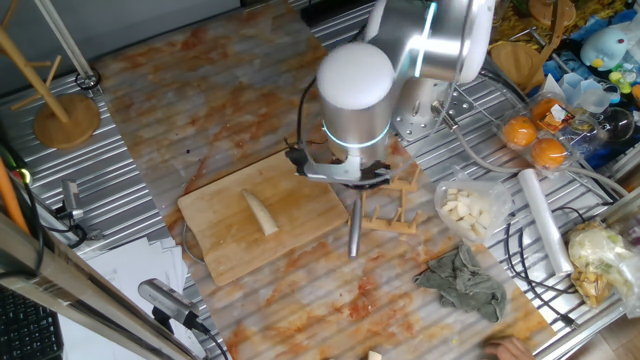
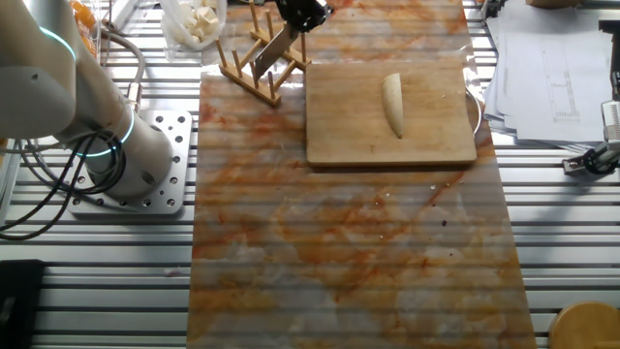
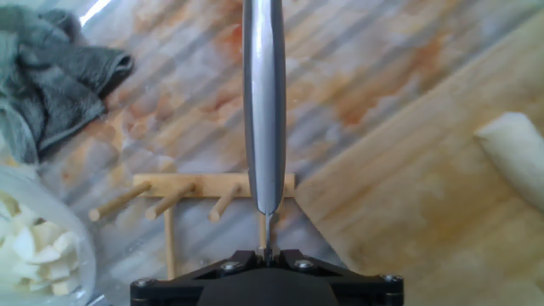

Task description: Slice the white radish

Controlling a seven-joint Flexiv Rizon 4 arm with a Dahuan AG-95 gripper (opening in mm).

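One white radish (image 1: pixel 261 212) lies uncut, centre-left of the cutting board (image 1: pixel 310 215). The gripper (image 1: pixel 345 172) pinches a knife (image 1: pixel 353 228) over the wooden rack (image 1: pixel 392 208), frame centre. Risk: the blade may snag the rack's pegs or shift in the grasp when moved across.

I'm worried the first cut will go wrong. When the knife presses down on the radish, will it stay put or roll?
The radish looks rounded and tapered, so it may roll or pivot under an off-centre press. It lies loose on the board with nothing bracing it, so a push could slide it. It looks stiff, not floppy, so it should not bend under the knife.
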